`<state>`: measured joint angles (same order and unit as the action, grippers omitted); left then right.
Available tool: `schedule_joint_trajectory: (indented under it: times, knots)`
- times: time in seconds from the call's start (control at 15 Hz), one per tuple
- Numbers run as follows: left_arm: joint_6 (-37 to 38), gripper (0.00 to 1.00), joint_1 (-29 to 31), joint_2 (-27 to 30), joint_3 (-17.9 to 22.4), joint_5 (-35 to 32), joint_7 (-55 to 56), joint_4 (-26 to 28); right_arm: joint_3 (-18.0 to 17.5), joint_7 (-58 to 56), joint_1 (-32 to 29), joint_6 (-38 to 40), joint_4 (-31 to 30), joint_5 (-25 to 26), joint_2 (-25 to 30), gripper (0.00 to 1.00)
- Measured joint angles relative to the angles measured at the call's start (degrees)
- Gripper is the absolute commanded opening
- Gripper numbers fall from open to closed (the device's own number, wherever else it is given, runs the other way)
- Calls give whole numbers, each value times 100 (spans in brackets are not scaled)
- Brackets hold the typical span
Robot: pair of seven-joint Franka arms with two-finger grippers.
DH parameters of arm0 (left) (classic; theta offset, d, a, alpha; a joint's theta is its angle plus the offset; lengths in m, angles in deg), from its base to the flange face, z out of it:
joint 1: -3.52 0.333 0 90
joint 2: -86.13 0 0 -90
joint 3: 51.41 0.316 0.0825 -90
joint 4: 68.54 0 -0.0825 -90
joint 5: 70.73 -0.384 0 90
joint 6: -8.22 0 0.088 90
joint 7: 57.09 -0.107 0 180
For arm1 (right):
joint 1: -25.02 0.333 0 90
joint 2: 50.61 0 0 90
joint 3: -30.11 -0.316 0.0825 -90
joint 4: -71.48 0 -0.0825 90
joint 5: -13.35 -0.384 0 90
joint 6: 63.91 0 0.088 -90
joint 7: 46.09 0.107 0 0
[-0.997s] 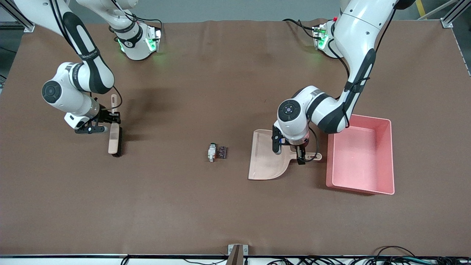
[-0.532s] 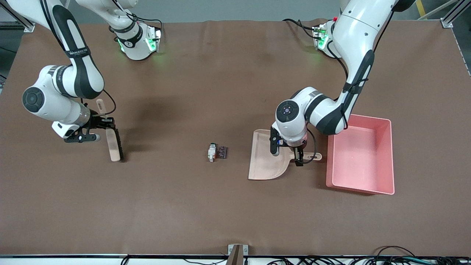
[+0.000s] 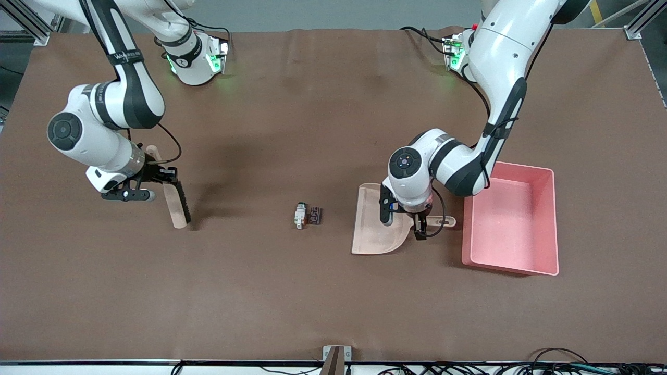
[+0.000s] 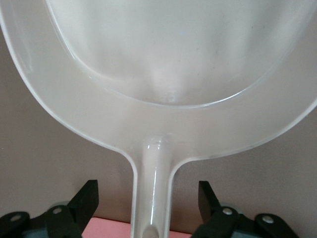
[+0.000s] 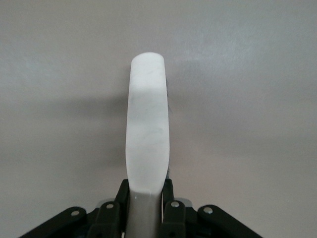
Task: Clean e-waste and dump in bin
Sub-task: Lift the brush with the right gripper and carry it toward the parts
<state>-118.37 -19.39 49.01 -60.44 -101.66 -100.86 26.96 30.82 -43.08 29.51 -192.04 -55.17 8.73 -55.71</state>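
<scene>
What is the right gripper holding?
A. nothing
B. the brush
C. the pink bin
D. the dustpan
B: the right gripper is shut on the brush handle, with the brush sticking out between its fingers in the right wrist view, while the dustpan lies under the left gripper.

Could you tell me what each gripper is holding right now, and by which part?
The right gripper holds the brush by its handle. The left gripper is open astride the dustpan handle, holding nothing.
</scene>
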Motion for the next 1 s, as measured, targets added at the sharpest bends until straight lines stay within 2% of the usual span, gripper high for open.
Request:
schedule_joint_trajectory:
  times: [0.13, 0.4, 0.6, 1.0]
  knots:
    - [0, 78, -8, -2, -15, 0, -1, -8, 19, 2, -3, 1, 5, -25, 204, 1]
    - [0, 76, -38, -5, -60, 0, 5, -12, 13, 2, 3, 11, 6, -203, 604, 1]
    - [0, 76, -37, -6, -71, 39, 6, -14, 3, 13, 68, 6, 2, -357, 688, 1]
    - [0, 77, -18, -131, -122, 295, 4, -14, -11, 961, 769, -550, -53, -525, 685, 1]
